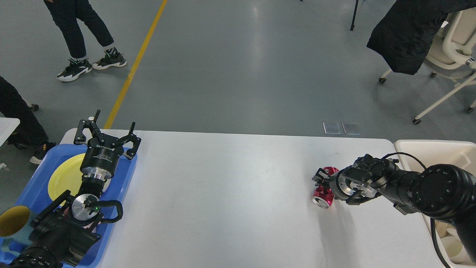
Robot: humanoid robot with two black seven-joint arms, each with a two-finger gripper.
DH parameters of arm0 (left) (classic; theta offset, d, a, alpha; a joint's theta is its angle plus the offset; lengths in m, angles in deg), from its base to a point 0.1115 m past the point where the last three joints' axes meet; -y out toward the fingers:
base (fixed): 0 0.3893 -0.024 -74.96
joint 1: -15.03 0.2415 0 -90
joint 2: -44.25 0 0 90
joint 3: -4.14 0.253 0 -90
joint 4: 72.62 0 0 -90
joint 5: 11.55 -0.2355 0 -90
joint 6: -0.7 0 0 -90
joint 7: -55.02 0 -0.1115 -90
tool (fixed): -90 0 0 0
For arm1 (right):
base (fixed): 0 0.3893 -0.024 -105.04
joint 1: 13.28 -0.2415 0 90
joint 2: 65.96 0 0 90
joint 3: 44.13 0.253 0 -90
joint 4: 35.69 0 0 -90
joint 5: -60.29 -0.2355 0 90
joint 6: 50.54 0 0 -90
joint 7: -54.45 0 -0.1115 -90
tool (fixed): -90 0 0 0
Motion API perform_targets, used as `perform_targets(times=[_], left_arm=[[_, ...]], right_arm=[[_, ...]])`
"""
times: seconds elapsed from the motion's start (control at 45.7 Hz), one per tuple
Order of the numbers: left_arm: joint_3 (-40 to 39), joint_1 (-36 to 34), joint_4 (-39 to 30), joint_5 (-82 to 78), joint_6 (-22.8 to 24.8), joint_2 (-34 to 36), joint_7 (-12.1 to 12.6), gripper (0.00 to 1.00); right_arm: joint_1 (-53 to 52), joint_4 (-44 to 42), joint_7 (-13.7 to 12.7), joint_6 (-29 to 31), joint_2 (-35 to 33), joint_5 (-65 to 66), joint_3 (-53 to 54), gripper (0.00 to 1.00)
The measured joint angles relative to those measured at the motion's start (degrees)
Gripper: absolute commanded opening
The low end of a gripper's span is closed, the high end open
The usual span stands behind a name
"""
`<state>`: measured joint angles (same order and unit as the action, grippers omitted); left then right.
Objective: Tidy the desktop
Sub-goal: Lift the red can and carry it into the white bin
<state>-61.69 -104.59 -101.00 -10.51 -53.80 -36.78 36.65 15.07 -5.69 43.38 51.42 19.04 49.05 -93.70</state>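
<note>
The white desktop (230, 193) fills the lower part of the head view. A crushed red can (322, 197) lies on its right side. My right gripper (324, 183) is low over the can with its fingers on either side of it, closed against it. The can's red body shows above and below the fingers. My left gripper (106, 131) is open and empty, held above the far end of the blue tray (122, 186) at the desktop's left edge.
The blue tray holds a yellow plate (65, 176) and a yellow-lined cup (13, 221). A cream-white bin (427, 149) with pale items stands off the right edge. A person walks on the floor at the far left. A chair with a black coat is at the far right.
</note>
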Motion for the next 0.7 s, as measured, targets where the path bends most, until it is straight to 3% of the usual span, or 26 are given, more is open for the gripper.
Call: perform_targets(times=[0.35, 0.591, 0.7], left_arm=[[0.0, 0.0, 0.0, 0.0, 0.0, 0.0, 0.0, 0.96], [0.0, 0.0, 0.0, 0.0, 0.0, 0.0, 0.0, 0.96], [0.0, 0.0, 0.0, 0.0, 0.0, 0.0, 0.0, 0.96]], right_arm=[[-2.6, 2.2, -2.6, 0.1, -1.6, -0.4, 0.0, 0.00], [-13.7, 16.9, -7.6, 1.5, -6.6, 0.0, -3.6, 0.00], [-22.8, 25.8, -8.4, 3.4, -8.7, 0.0, -7.7, 0.00]])
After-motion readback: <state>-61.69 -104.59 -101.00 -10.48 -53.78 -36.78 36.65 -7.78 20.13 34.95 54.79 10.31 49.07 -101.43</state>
